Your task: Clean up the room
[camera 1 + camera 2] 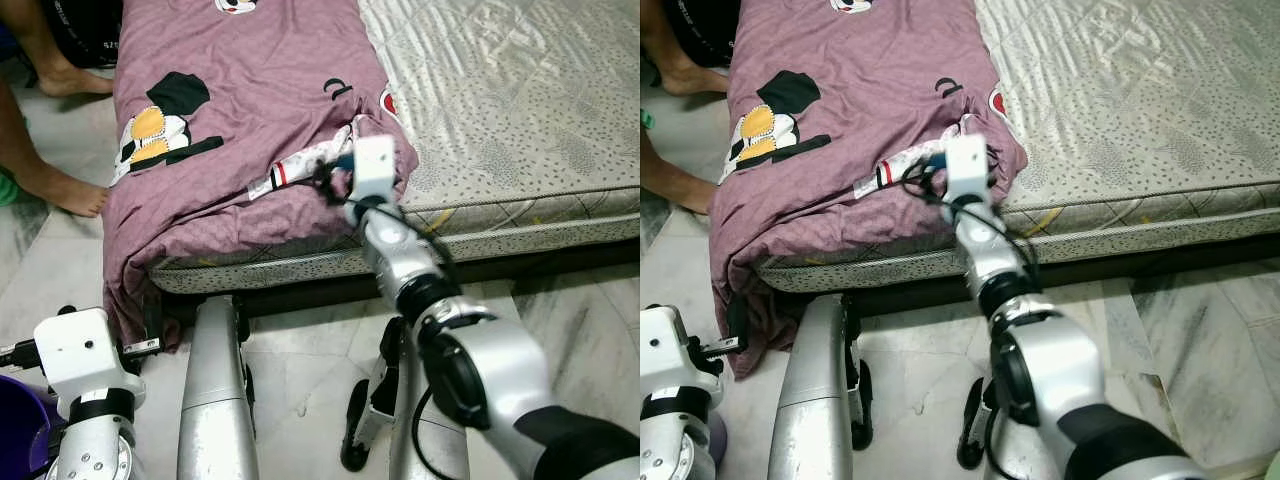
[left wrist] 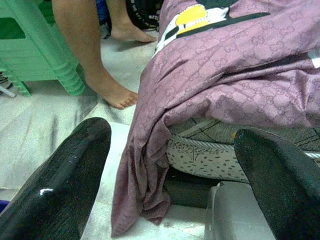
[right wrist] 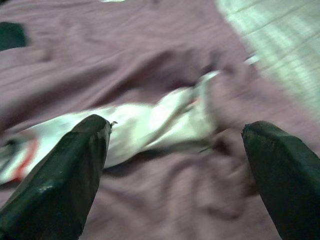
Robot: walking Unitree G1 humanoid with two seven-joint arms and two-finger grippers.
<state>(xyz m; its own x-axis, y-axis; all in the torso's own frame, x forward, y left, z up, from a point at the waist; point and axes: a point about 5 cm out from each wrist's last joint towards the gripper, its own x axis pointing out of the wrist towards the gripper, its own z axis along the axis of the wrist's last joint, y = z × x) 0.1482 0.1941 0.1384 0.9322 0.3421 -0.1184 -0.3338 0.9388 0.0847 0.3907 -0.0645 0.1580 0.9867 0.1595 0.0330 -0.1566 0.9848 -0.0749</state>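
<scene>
A mauve blanket (image 1: pixel 250 100) with cartoon prints covers the left part of the bed and hangs over its near left corner to the floor. A white fold (image 1: pixel 300 168) of the blanket's underside shows near the front edge. My right arm reaches out to the bed, and my right gripper (image 3: pixel 176 127) hovers open just above this white fold (image 3: pixel 150 120), its fingers wide apart and touching nothing. My left gripper (image 2: pixel 172 135) is open and low near the floor, facing the hanging blanket corner (image 2: pixel 150 165).
The bare patterned mattress (image 1: pixel 520 100) fills the right side. A person's feet (image 1: pixel 70 190) stand on the floor left of the bed, beside a green stool (image 2: pixel 40 50). A purple bin (image 1: pixel 20 430) is at my lower left. My own legs (image 1: pixel 215 400) are below on the marble floor.
</scene>
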